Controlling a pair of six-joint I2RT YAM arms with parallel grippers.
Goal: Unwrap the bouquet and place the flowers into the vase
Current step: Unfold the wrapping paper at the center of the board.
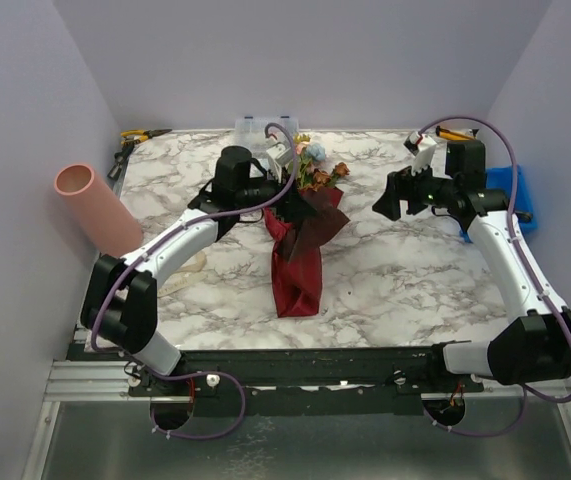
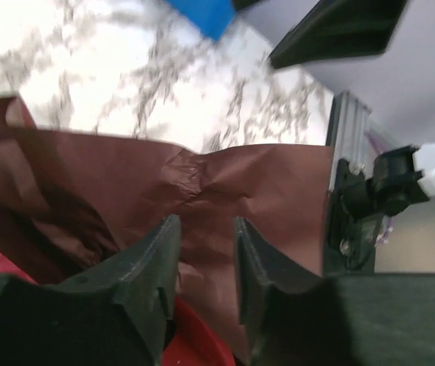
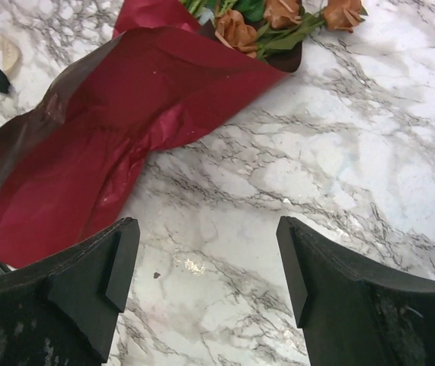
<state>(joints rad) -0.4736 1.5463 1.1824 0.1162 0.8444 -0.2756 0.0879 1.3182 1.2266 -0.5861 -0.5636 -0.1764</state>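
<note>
Nearest the lens, a black mounting rail [image 1: 315,362] carries both arm bases at the near edge of the white, grey-veined marble bench [image 1: 395,280]. Mid-bench lies the bouquet [image 1: 300,250], a bundle in a dark maroon paper sheet. Its narrow foot points toward the rail and its wide mouth toward the far wall. The artificial flowers [image 1: 320,170], brownish orange, pink and light blue on thin green stems, poke from that mouth, none of them unwrapped.

The left pincer [image 2: 206,229] hovers close over the creased maroon paper near the top of the bundle. Its two black fingers stand part-way apart, and nothing shows pinched in the gap between them. The right pincer [image 3: 206,229] hangs released and wide over bare marble, just right of the wrapper, holding nothing.

A beige ribbon [image 3: 7,53] rests on the marble on the bouquet's left side, under the left arm. The tall salmon-pink cylinder vase [image 1: 95,205] stands upright at the bench's left edge, well apart from the bouquet, with its open mouth facing up. A blue plastic bin [image 1: 520,195] is at the right edge, behind the right arm. A clear plastic box [image 1: 255,128] sits by the far wall.
</note>
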